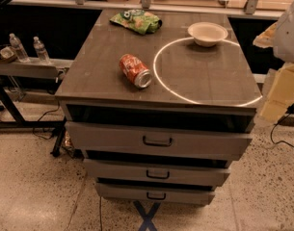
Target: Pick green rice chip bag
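1. Drawer cabinet (pixel 158 141): three drawers with dark handles, standing on speckled floor. It carries the tabletop, bag, bowl and can.

2. Tabletop (pixel 103 76): grey and flat, with a thin white ring (pixel 154 69) marked across its right half.

3. Tool (pixel 281 93): we take the pale cream shape at the right edge to be it. It hangs off the tabletop's right side, well apart from every item. It is wide open. It holds nothing that we can see.

4. Green rice chip bag (pixel 137 20): the task's object. It lies crumpled and flat at the far edge, left of centre. It is untouched, so we judge the pick not yet begun.

5. White bowl (pixel 207 32): upright at the far right, sitting on the ring's far arc.

6. Red soda can (pixel 135 70): on its side, near left of centre, just outside the ring.

7. Water bottles (pixel 40 50): on a low shelf to the left, off the tabletop.

Risks noted:
- The bowl sits roughly between the tool and the bag, so a low reach could clip it.
- The bag looks glossy and creased, so a shallow pinch may catch one fold and slip.
- The bag is close to the far edge, so a downward push could slide it off.
- The can would roll if nudged.
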Controlling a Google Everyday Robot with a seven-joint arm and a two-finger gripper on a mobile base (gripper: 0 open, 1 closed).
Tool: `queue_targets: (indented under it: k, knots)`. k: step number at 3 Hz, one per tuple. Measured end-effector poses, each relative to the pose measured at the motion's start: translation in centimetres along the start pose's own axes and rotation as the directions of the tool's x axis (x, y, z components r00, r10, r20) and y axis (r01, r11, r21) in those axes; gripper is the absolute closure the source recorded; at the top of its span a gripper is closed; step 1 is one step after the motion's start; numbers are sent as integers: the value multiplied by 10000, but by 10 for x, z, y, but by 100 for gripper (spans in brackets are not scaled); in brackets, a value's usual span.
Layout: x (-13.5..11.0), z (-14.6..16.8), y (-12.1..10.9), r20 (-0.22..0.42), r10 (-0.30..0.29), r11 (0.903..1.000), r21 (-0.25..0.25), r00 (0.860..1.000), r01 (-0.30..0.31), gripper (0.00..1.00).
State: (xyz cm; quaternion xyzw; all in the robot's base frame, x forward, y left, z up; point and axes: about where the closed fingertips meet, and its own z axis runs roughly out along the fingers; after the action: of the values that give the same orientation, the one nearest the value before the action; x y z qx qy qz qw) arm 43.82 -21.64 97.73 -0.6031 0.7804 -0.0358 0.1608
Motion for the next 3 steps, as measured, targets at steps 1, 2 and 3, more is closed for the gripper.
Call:
queue_targets:
  k: [1,2,3]
  knots:
    - [0,0,0,1,0,10000,2,10000,0,0]
    - [-10,7,-12,457,-115,9999,-44,9989,118,0]
    - [-39,29,-44,1217,-351,9993,-98,9919,366,0]
